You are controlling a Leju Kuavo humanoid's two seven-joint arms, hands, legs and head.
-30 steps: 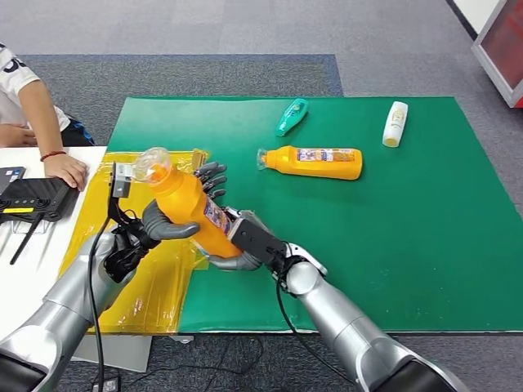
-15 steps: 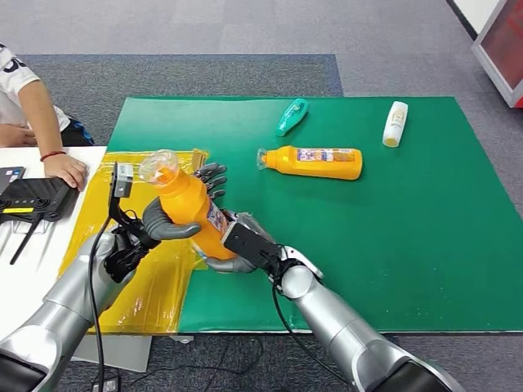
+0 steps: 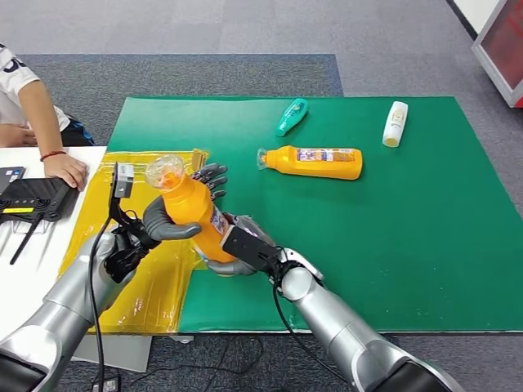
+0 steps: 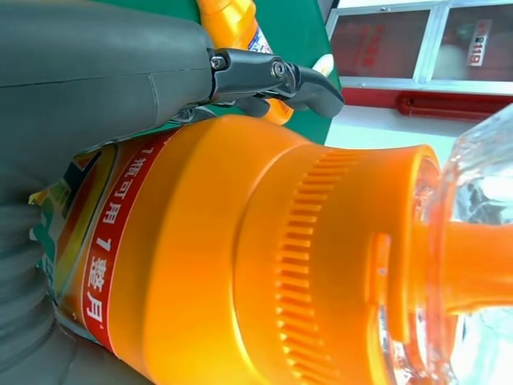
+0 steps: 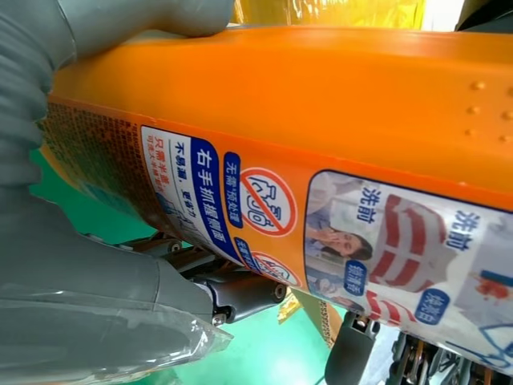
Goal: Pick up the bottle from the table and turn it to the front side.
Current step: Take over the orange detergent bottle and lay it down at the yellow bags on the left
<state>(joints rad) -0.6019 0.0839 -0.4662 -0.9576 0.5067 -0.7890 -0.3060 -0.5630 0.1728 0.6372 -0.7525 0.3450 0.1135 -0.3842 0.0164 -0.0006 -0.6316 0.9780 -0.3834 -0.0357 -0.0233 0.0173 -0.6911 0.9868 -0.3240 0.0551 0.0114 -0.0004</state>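
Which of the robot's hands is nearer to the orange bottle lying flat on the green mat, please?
Right. The right hand sits below and left of the lying orange bottle, holding the raised bottle; the left hand is farther left.

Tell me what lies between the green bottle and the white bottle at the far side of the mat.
Nothing: in the head view the stretch between the green bottle and the white bottle is bare green mat. The lying orange bottle sits nearer, below that line.

1. The orange plastic bottle with a clear cap (image 3: 188,204) is above the near left part of the green table mat (image 3: 400,245), between the left hand (image 3: 162,222) and the right hand (image 3: 237,249).
2. A second orange bottle (image 3: 311,162) lies behind it, to the right.
3. The small teal bottle (image 3: 291,116) and the white bottle (image 3: 395,123) lie farther back.
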